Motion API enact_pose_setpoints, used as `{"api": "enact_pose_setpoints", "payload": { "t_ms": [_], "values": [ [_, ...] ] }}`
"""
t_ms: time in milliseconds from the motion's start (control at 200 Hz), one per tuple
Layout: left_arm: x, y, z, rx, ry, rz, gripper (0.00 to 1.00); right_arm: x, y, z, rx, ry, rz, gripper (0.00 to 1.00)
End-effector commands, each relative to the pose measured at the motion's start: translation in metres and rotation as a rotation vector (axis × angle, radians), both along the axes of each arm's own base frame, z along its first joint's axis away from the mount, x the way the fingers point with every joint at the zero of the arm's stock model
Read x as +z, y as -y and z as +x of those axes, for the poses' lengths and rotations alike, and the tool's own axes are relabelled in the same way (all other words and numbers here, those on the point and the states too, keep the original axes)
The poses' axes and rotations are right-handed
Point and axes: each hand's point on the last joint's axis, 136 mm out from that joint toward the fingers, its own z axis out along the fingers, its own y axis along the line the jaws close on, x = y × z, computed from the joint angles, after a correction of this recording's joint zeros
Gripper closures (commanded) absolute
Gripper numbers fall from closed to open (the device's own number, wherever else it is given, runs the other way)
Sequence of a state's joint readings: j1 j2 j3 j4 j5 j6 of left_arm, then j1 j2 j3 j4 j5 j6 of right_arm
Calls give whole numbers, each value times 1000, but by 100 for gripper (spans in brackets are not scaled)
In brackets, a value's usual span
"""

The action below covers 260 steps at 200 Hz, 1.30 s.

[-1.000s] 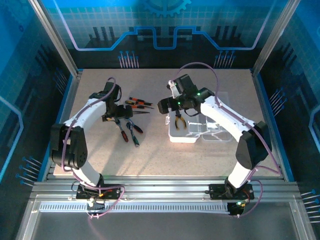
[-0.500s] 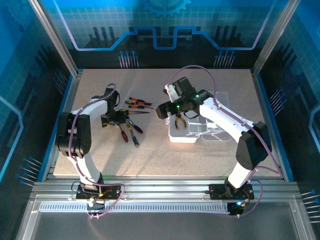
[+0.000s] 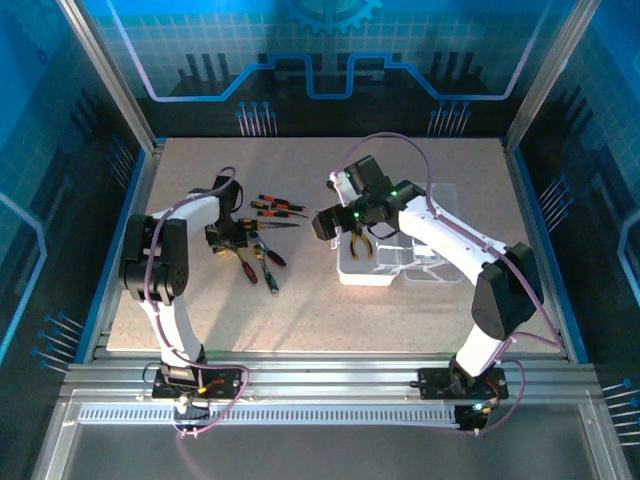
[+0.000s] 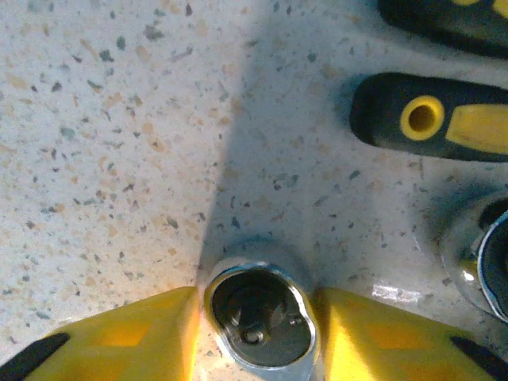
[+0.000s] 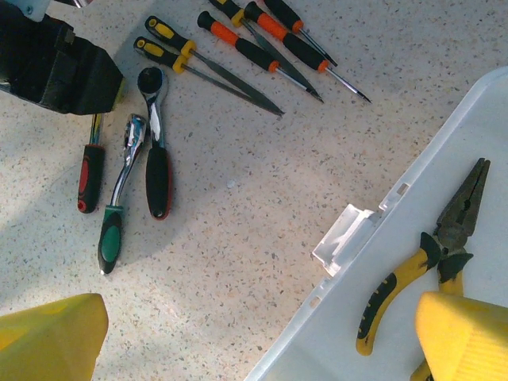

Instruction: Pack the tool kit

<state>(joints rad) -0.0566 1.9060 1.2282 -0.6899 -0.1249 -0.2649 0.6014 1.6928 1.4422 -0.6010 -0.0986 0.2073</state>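
Note:
The clear case [image 3: 400,268] of the tool kit lies open at the table's centre right, its floor [image 5: 341,341] holding yellow-handled pliers [image 5: 425,258]. Small screwdrivers [image 5: 262,44] and ratchet wrenches [image 5: 155,159] lie in a loose group left of it. My left gripper [image 3: 228,238] is down on the table at that group. Its yellow fingers [image 4: 119,341] press both sides of a chrome ratchet head [image 4: 258,317]. My right gripper [image 5: 258,341] hangs open above the case's left edge, nothing between its fingers.
A black-and-yellow file handle [image 4: 429,119] and another chrome ratchet head [image 4: 480,254] lie close to the right of my left fingers. A green-handled ratchet [image 5: 111,230] and a red-handled one [image 5: 89,178] lie side by side. The case's latch tab [image 5: 345,234] juts out toward the tools.
My left arm has folded in and lowered onto the tools, its fingers closing around the ratchet head. The right gripper shifted slightly toward its base and is still moving.

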Motion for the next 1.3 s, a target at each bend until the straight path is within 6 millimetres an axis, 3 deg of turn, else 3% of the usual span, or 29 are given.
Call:
{"api": "enact_pose_setpoints", "payload": {
  "t_ms": [0, 375, 460, 615, 916, 1121, 1296],
  "values": [
    [-17, 5, -3, 3, -35, -34, 66, 2, -1, -10, 31, -1, 2, 0],
    [-13, 11, -4, -15, -26, -70, 100, 5, 5, -11, 30, -2, 12, 0],
    [-3, 13, -4, -21, 1, -84, 100, 6, 5, -12, 34, -2, 17, 0],
    [31, 22, 0, -34, 87, -133, 100, 7, 3, -12, 44, -7, 32, 0],
    [115, 57, 7, -96, 288, -283, 100, 12, -9, -15, 88, -15, 92, 0],
    [159, 107, 12, -168, 403, -427, 100, 25, -34, -22, 155, -25, 216, 0],
    [182, 150, 21, -222, 485, -533, 100, 27, -61, -28, 193, -60, 294, 0]
  ]
}}
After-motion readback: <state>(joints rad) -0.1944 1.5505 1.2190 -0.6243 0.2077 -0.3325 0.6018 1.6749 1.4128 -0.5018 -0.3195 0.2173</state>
